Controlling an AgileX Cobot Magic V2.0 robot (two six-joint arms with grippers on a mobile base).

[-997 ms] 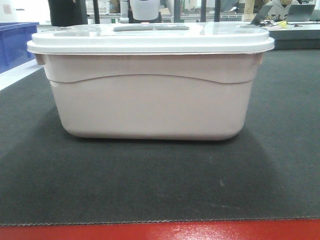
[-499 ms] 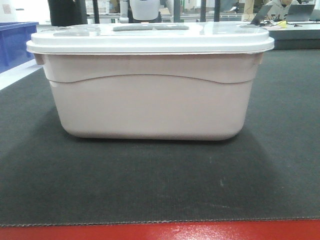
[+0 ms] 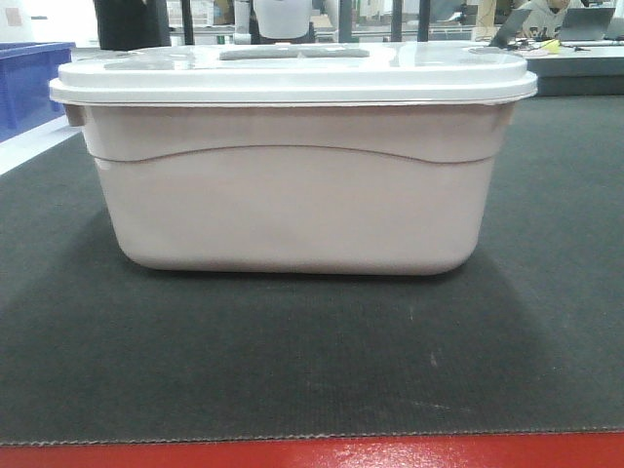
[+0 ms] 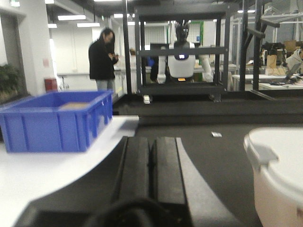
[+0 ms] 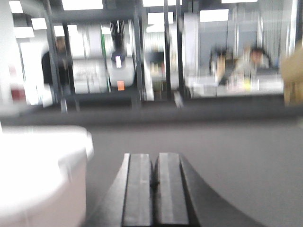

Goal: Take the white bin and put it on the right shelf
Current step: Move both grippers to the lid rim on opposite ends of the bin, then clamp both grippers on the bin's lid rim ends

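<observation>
Approach step: the left gripper (image 4: 151, 146) and right gripper (image 5: 152, 161) flank the white bin (image 3: 292, 195), jaws closed on nothing. Next, likely, squeeze the bin's ends and lift.

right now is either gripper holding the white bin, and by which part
Nothing is held. The left gripper and right gripper are both shut and empty, either side of the white bin.
</observation>
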